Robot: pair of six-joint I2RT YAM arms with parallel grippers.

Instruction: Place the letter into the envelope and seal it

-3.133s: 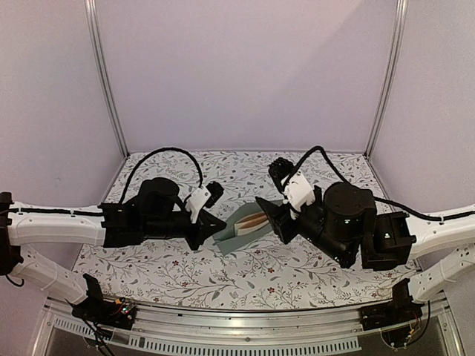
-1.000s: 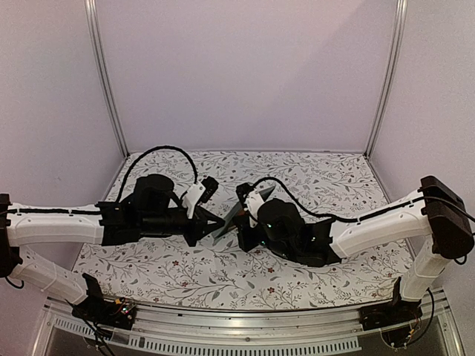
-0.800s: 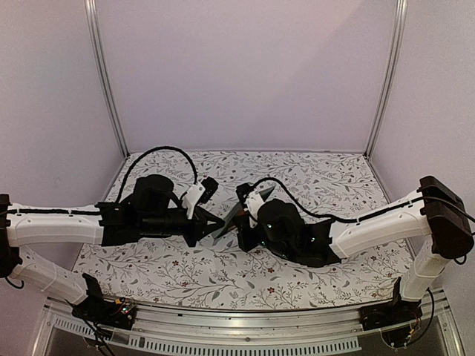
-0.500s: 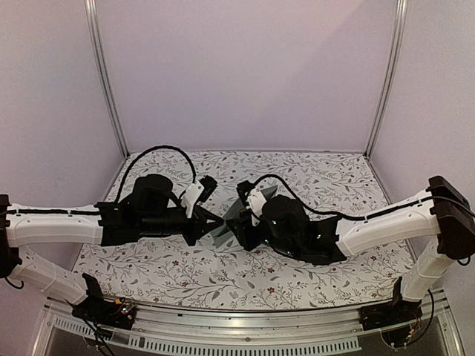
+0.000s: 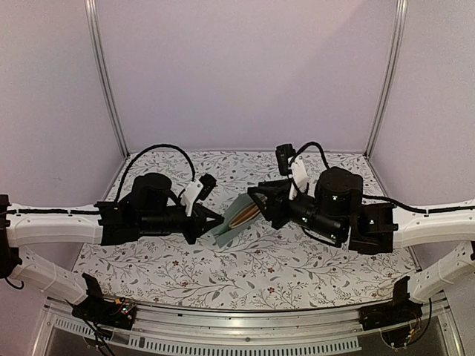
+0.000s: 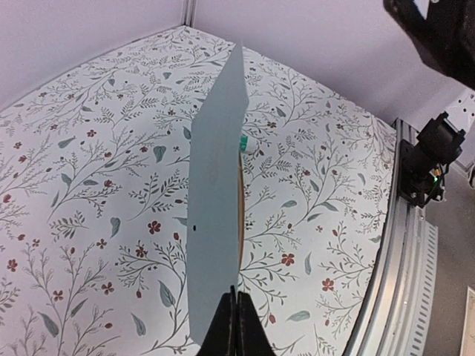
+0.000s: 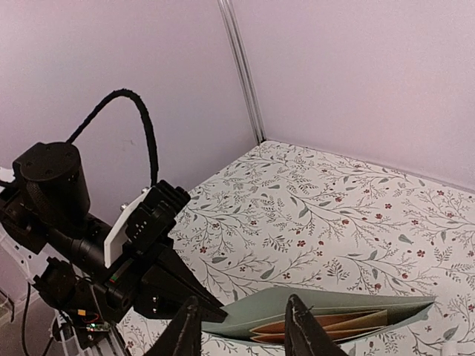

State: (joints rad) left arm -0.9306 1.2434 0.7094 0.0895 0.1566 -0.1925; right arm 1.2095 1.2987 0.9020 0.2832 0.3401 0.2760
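Note:
The teal envelope is held off the table, tilted, with its mouth bowed open towards the right. My left gripper is shut on its lower left corner; in the left wrist view its fingertips pinch the envelope's near edge. The tan letter sits folded inside the envelope, its edges showing in the mouth. My right gripper is open and empty just at the envelope's upper right end; in the right wrist view the gripper frames the envelope.
A small white-and-teal glue stick lies on the floral tablecloth beyond the envelope. Purple walls and metal posts close in the back and sides. The left arm's black cable arches above its wrist.
The right arm has pulled back up and to the right, off the envelope. The envelope's mouth now shows the letter inside. The left gripper has kept its hold in place.

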